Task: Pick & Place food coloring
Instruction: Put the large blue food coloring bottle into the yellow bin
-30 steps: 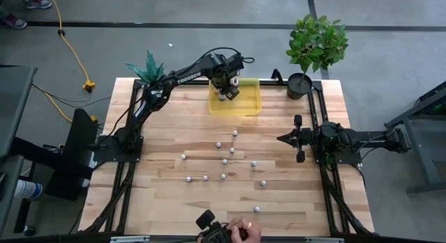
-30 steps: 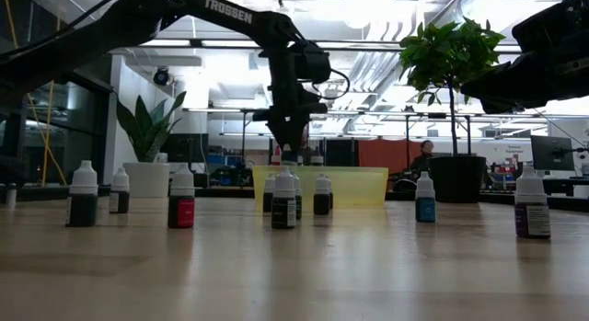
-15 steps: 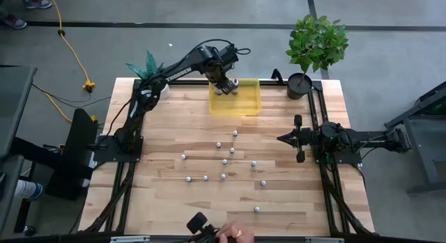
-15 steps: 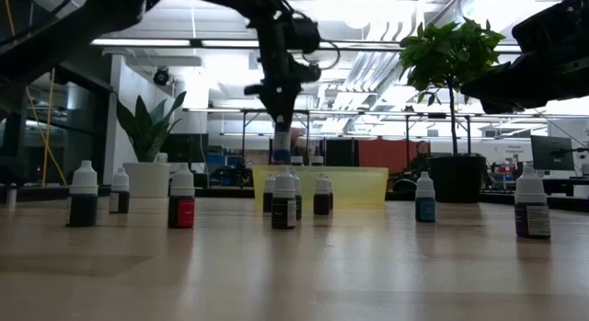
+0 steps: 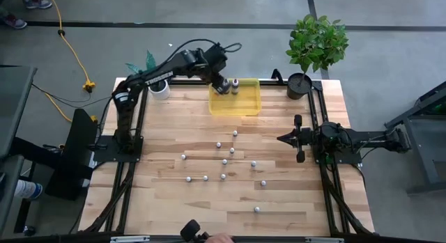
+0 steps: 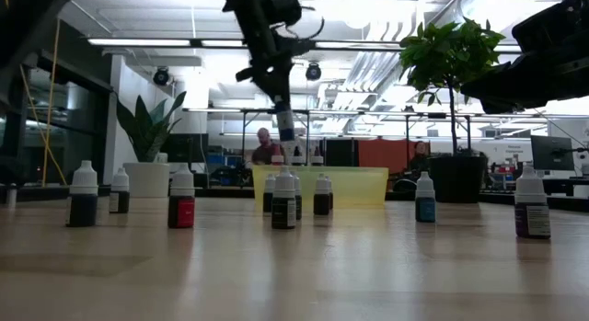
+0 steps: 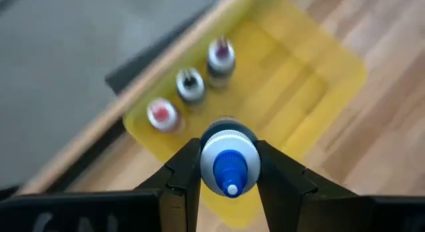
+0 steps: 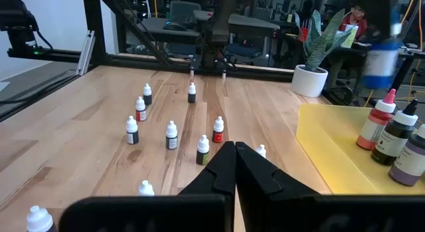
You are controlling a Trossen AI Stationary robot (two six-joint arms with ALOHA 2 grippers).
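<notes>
My left gripper (image 5: 222,83) hangs over the far-left corner of the translucent yellow tray (image 5: 245,104), shut on a blue-capped food coloring bottle (image 7: 229,163). In the low view that bottle (image 6: 285,127) is well above the tray (image 6: 354,187). Three larger bottles (image 7: 191,85) stand upright in a row along the tray's far wall. Several small whitish bottles (image 5: 224,161) stand upright across the middle of the table. My right gripper (image 5: 280,138) waits shut at the table's right side, near nothing. My left gripper pinches the blue-capped bottle by its whitish shoulder (image 7: 211,151) just below the cap, one finger (image 7: 182,172) on each side. The fingers come from above, pointing down. The bottle is upright, cap up between the fingers, lifted clear above the tray.
A small white pot with a spiky plant (image 5: 159,88) stands beside the left arm at the far-left corner. A dark pot with a leafy plant (image 5: 300,85) is at the far-right corner. A person's hand with a dark object (image 5: 198,236) shows at the near edge.
My left gripper has risen with the blue-capped bottle and shifted a little toward the table's far edge, its arm swinging toward the left. The bottle has kept upright in the hold. The person's hand at the near edge has drawn back.
</notes>
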